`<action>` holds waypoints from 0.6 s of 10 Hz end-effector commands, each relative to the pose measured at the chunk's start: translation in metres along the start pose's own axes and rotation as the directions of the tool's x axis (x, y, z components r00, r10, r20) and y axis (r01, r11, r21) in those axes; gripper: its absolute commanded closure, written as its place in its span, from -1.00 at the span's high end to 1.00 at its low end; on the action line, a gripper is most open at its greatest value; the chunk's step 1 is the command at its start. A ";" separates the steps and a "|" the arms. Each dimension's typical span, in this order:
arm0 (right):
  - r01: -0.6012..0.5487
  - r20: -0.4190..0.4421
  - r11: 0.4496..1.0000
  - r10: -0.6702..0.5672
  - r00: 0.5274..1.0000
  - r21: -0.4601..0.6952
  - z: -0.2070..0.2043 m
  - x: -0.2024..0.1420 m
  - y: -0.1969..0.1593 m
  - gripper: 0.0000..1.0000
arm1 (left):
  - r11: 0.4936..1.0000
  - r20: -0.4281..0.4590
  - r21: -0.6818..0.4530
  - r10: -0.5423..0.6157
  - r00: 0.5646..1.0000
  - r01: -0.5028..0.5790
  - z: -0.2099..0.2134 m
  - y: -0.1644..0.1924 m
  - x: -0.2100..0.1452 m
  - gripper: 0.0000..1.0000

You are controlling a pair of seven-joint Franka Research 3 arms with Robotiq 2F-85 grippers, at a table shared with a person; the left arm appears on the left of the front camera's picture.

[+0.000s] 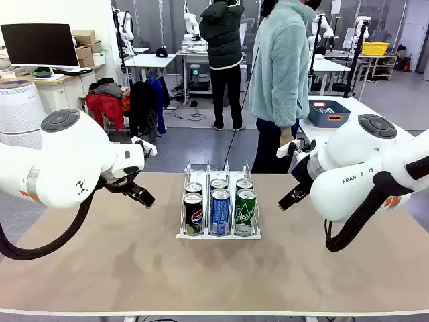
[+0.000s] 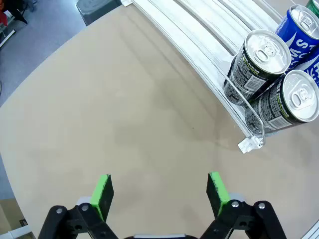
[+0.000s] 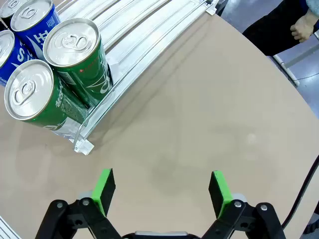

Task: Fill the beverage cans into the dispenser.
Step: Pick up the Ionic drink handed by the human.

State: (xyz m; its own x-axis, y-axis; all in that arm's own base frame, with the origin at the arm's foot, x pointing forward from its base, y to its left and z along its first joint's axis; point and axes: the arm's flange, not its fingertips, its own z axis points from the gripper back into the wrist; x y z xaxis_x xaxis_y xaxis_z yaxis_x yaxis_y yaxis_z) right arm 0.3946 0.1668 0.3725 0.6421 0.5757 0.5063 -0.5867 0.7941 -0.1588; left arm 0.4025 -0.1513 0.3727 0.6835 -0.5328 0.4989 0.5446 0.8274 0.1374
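Six beverage cans (image 1: pixel 220 211) upright in the dispenser (image 1: pixel 218 235), at the middle of the tan table (image 1: pixel 100 261): two rows of three, one can per lane, crowded toward the robot-side end. Black cans (image 2: pixel 259 62) in the left lane, blue-and-white cans (image 3: pixel 32 17) in the middle lane, green cans (image 3: pixel 75 50) in the right lane. Far ends of all three lanes bare. Left gripper (image 2: pixel 159 186) above bare tabletop just left of the dispenser, green pads (image 2: pixel 103 191) spread wide, nothing between them. Right gripper (image 3: pixel 162 184) above bare tabletop to the right of the dispenser, jaws likewise wide apart and empty. Both grippers clear of rack and cans. Person (image 1: pixel 281 67) in a pale teal fleece standing at the far side of the table, one hand (image 1: pixel 287 137) hanging near its edge.
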 end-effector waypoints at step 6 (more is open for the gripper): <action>0.000 0.000 1.000 0.000 1.000 0.000 0.000 0.000 0.000 1.00 | 1.000 0.000 0.000 0.000 1.000 0.000 0.000 0.000 0.000 1.00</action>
State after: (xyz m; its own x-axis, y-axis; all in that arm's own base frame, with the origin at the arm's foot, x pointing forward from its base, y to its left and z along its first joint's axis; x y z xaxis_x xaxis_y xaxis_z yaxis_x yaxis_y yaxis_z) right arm 0.3946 0.1669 0.3725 0.6417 0.5762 0.5061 -0.5870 0.7937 -0.1594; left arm 0.4020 -0.1524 0.3726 0.6820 -0.5350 0.4987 0.5467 0.8258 0.1382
